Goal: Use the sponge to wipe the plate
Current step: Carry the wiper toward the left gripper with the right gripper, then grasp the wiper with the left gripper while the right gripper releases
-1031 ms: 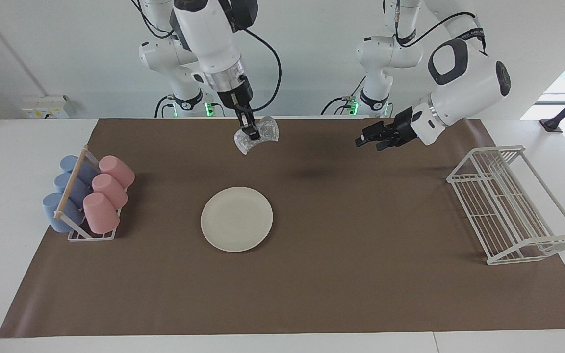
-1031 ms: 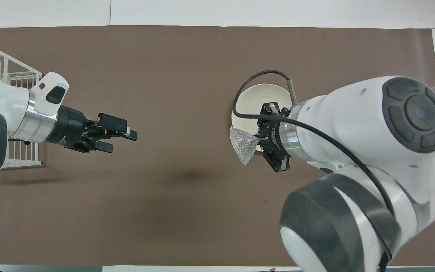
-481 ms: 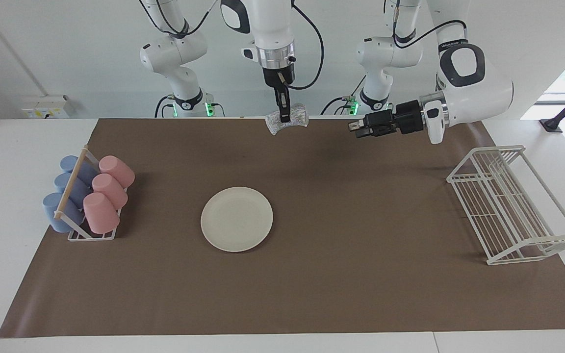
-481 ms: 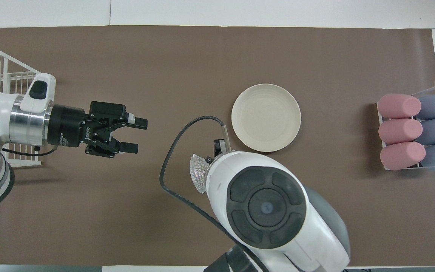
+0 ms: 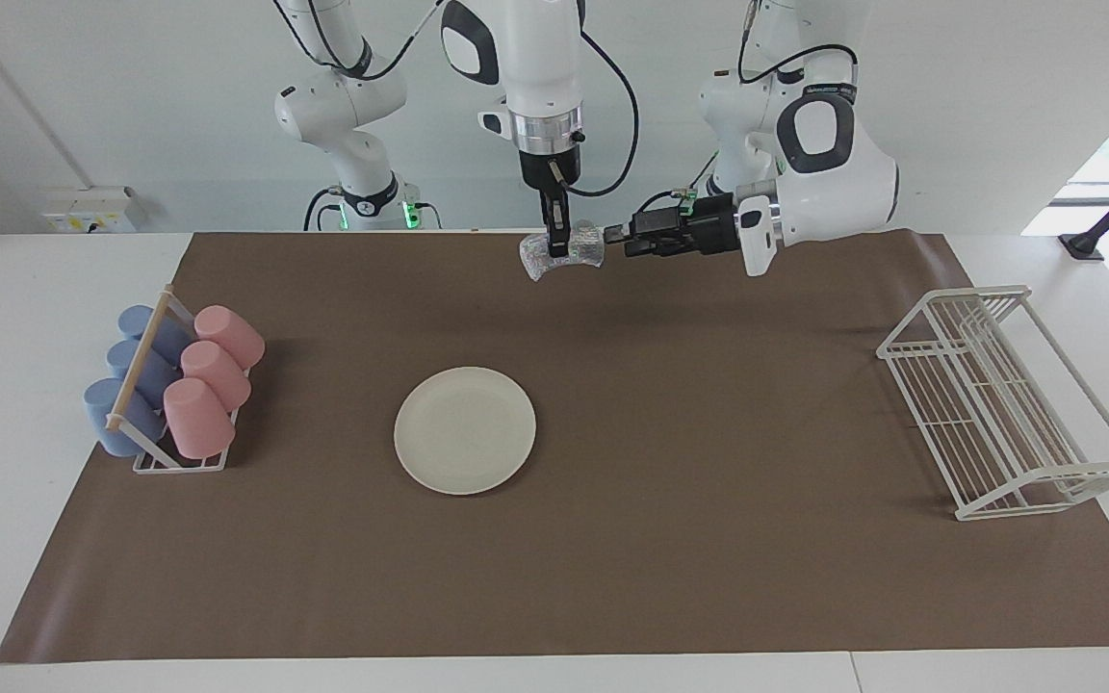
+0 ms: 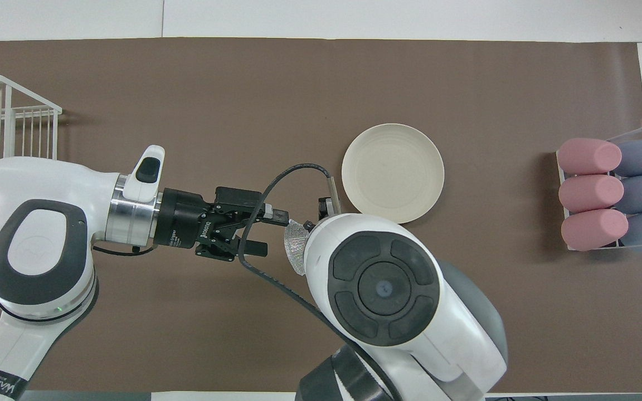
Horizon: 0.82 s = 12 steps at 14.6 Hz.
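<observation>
Pinching the sponge (image 5: 562, 256), right claw (image 5: 559, 243) hangs beside spread left claw (image 5: 617, 234).

The small silvery, glittery, translucent sponge (image 5: 562, 254), pinched in the middle like a bow-tie, hangs in the air, gripped at its waist, its two lobes flaring out to either side. In the overhead view only one mesh-like lobe (image 6: 293, 247) of it shows. The round, flat, cream-white plate (image 5: 465, 429) with a shallow rim lies flat on the brown mat, bare, well apart from the sponge and farther from the robots than it.
</observation>
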Motion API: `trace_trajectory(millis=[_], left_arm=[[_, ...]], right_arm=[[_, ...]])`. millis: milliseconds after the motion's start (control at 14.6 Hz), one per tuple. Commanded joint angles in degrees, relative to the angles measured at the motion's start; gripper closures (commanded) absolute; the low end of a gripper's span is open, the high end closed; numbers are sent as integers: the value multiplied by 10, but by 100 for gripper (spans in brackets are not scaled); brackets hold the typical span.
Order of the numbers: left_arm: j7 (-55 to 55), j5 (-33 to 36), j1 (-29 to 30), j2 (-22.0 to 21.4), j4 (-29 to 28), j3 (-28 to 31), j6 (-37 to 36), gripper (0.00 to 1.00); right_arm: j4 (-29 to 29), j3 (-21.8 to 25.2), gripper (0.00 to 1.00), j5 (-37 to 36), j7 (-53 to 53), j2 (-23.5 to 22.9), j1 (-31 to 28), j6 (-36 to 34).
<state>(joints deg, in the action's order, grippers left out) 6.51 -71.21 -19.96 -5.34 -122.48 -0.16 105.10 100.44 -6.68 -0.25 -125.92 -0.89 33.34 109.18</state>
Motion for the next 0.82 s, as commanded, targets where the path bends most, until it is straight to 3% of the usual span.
trace_trajectory(millis=[0,206,275,756], left_arm=[[-78,-26,-18,-20,-33,8,19,0],[-98,-38,-18,-20,-33,9,3,0],[-98,-39,-18,-19,-32,9,2,7],[-97,-60,-30,-19,-33,9,19,100]], right_arm=[[-3,-3,100,-13,-6,2,-5,1],[-3,-3,100,-13,-4,2,-6,0],[-3,-3,100,-13,-4,2,-6,0],[-3,-3,100,-14,-2,3,-6,-1]])
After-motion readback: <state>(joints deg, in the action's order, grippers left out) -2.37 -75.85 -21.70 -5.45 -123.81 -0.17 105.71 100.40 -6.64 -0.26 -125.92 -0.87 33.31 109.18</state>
